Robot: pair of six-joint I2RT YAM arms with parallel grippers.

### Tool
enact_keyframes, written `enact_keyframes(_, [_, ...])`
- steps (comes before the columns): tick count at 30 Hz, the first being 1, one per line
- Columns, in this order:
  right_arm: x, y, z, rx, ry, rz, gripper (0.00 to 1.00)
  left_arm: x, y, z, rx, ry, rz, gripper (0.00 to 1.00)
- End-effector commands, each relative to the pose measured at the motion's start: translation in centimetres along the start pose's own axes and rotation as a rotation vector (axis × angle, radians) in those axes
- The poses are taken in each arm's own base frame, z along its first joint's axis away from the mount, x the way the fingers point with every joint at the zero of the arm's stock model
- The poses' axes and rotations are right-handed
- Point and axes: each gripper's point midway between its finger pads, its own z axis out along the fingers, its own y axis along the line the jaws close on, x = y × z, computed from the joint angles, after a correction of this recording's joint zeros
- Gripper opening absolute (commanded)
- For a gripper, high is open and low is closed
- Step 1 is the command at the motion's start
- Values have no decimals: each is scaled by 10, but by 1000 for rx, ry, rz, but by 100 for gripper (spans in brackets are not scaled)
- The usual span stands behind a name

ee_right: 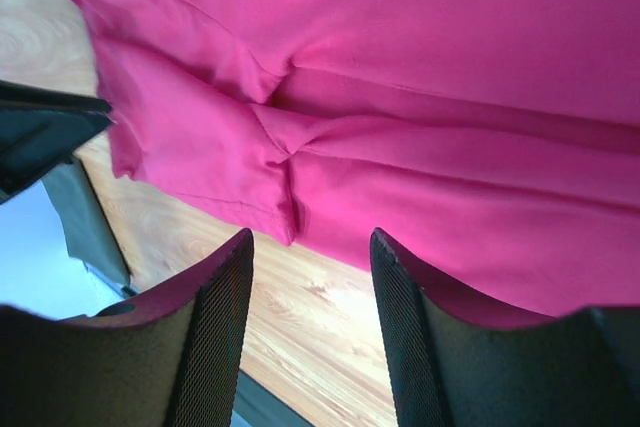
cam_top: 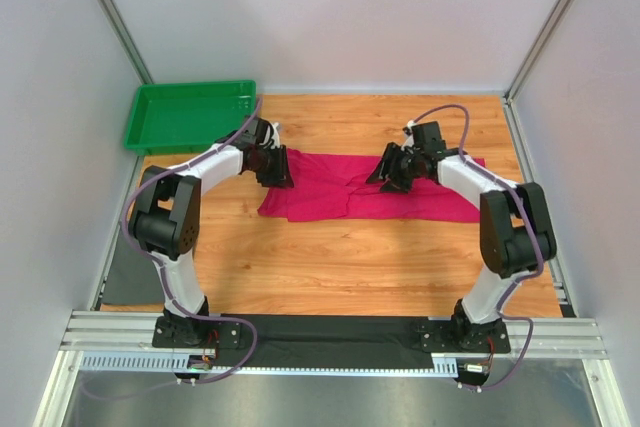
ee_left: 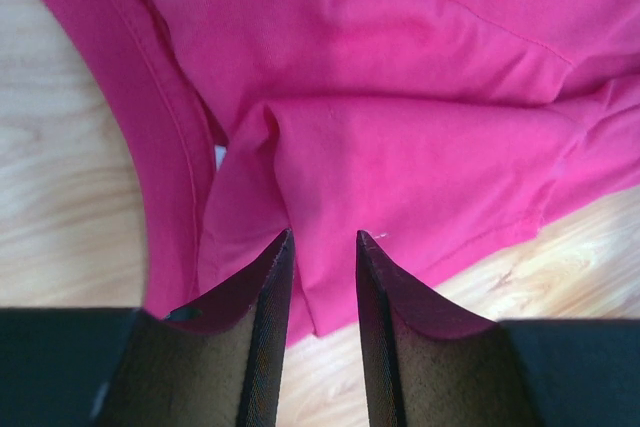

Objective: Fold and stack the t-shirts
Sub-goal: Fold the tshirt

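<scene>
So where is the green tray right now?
Top view: the green tray sits at the far-left corner of the table, just beyond the left gripper, up-left of the pink t-shirt.

Far left on the wooden table (cam_top: 340, 267), a green tray (cam_top: 185, 119)

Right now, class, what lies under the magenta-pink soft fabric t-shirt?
The light wooden tabletop shows all around the magenta-pink fabric t-shirt, so the shirt rests on it. Parts of the shirt are folded over itself. Whether anything else lies beneath is hidden by the cloth.
</scene>
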Motion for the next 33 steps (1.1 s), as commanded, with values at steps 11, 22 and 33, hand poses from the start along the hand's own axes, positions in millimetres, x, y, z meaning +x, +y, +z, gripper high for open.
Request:
enact_keyframes(11, [28, 32, 62, -122, 170, 47, 46, -25, -3, 12, 18, -27, 9, 38])
enact_keyframes(22, [34, 30, 72, -120, 187, 84, 38, -18, 14, 1, -87, -21, 18, 38])
enact_keyframes(33, [37, 33, 78, -130, 205, 127, 24, -19, 10, 16, -41, -5, -3, 36])
